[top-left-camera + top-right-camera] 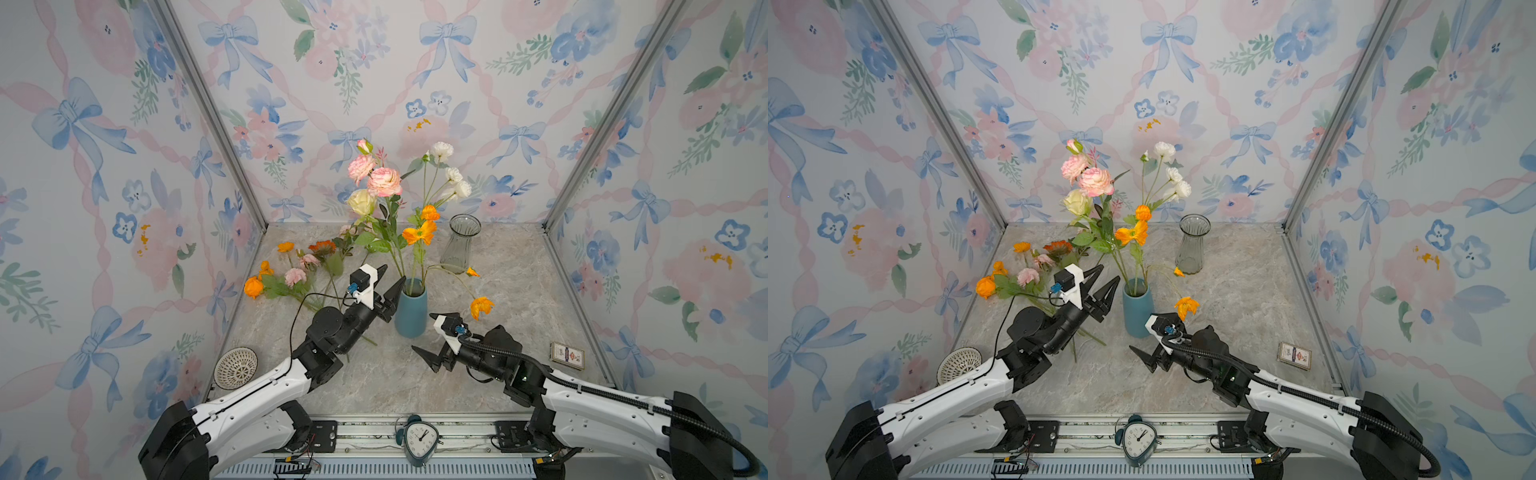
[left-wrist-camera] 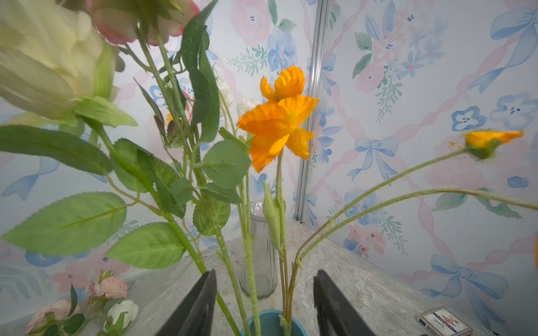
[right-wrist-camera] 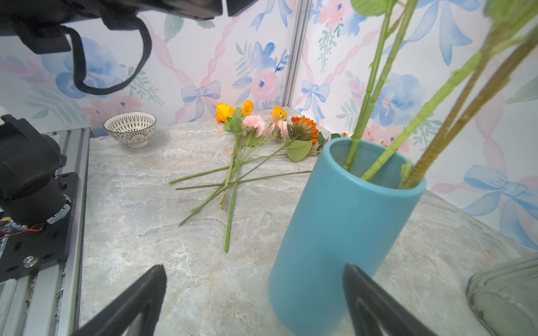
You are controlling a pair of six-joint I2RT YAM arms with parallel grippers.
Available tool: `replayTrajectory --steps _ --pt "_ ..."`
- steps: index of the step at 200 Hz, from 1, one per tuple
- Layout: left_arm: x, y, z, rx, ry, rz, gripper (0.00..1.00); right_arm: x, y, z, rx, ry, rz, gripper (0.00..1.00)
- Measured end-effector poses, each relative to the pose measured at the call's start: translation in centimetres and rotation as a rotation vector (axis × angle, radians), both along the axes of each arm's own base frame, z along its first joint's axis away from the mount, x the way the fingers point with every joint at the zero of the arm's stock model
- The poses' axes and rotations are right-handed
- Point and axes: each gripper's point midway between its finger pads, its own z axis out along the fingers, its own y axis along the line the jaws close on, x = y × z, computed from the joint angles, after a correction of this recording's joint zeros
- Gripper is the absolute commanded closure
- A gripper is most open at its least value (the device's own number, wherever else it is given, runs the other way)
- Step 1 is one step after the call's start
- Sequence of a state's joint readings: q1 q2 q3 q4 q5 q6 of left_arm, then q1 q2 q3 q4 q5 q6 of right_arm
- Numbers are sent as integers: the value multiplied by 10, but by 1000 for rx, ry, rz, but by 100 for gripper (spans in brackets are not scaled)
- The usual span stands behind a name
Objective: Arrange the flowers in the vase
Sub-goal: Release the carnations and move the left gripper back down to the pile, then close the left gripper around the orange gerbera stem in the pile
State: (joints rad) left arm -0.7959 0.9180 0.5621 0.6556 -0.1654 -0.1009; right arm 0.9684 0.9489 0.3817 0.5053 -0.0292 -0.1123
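Note:
A blue vase (image 1: 410, 316) (image 1: 1136, 316) stands mid-table and holds several flowers: pink peonies (image 1: 384, 181), a cream rose (image 1: 361, 202), white blooms (image 1: 441, 150) and orange poppies (image 1: 419, 232). My left gripper (image 1: 395, 274) (image 2: 266, 273) is open just left of the vase's rim (image 2: 270, 320). The green stems (image 2: 250, 261) rise ahead of its jaws, and neither pad presses them. My right gripper (image 1: 422, 331) (image 3: 254, 266) is open low at the vase's near right, holding nothing, and the vase body (image 3: 340, 232) is close in front of it. More flowers (image 1: 295, 276) (image 3: 256, 125) lie loose on the table at the left.
An empty glass vase (image 1: 459, 243) stands behind the blue one. A patterned bowl (image 1: 235, 368) sits at the front left corner and a card box (image 1: 567, 356) at the front right. A clock (image 1: 419, 440) rests on the front rail. Wallpapered walls close three sides.

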Motion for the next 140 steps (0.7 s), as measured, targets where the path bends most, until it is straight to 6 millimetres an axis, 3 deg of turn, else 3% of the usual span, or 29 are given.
replayTrajectory --steps 31,51,72,94,118,140 --pt "3 45 -12 -10 117 172 52 -1 0 2 6 -3 7 3" --pt "20 79 -39 -15 244 322 53 -3 2 -2 -3 6 21 3" --pt "50 119 -88 2 418 474 53 -4 5 -6 -13 13 29 3" --pt "78 148 -158 20 651 548 53 -6 6 -7 -15 14 34 3" --pt "92 159 -224 37 887 553 57 -6 6 -7 -17 11 37 3" --pt "107 158 -251 32 1003 546 60 -7 6 -7 -20 12 37 3"
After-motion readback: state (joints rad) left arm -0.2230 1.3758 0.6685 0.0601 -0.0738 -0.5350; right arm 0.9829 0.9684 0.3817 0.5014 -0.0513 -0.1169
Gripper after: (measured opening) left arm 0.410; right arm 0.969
